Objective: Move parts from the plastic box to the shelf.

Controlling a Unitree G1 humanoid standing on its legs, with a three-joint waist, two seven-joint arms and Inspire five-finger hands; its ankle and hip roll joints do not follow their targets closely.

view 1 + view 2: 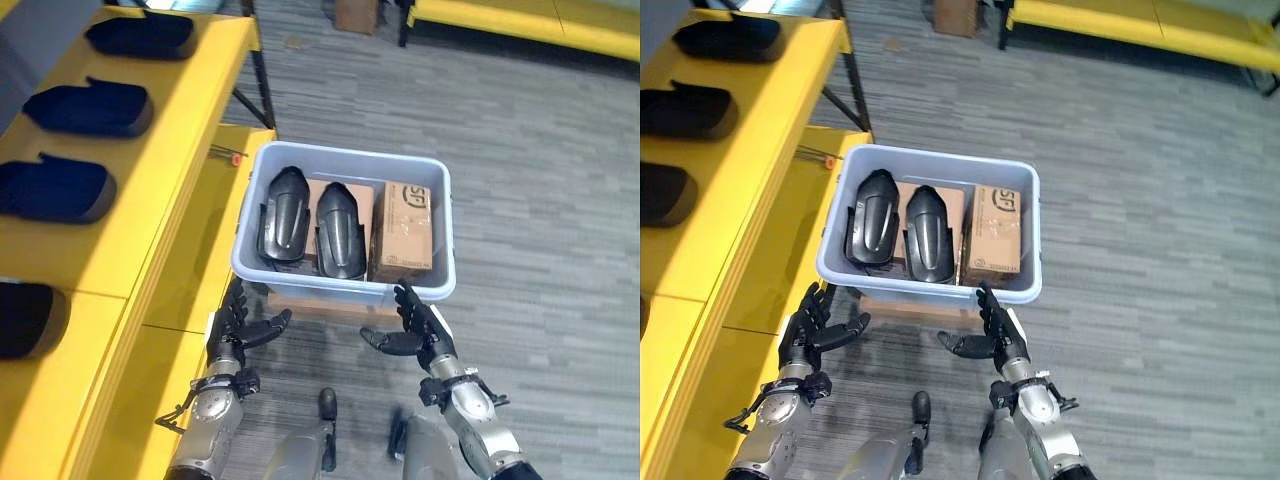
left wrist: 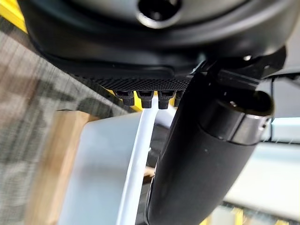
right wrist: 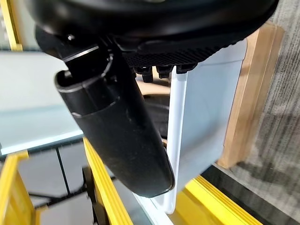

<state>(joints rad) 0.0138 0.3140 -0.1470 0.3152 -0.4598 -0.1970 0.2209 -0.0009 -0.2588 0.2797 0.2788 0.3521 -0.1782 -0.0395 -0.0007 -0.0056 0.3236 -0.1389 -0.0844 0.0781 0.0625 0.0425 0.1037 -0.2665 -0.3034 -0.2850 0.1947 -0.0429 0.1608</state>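
A pale grey plastic box [image 1: 445, 215] sits on a low wooden stand, holding two black moulded parts [image 1: 283, 215] [image 1: 341, 230] and a brown cardboard carton [image 1: 403, 230]. My left hand [image 1: 235, 325] hangs open just below the box's near left corner, fingers straight, thumb out. My right hand [image 1: 418, 325] is open below the near right corner, fingertips close to the rim. In both wrist views the thumb [image 2: 201, 164] [image 3: 117, 126] lies alongside the box rim [image 3: 177, 122]. Neither hand holds anything.
A yellow shelf [image 1: 140, 190] runs along the left, with several black parts [image 1: 90, 107] lying on its upper level. A lower yellow level [image 1: 215, 230] abuts the box's left side. Grey carpet lies to the right, and another yellow rack [image 1: 520, 20] stands at the far back.
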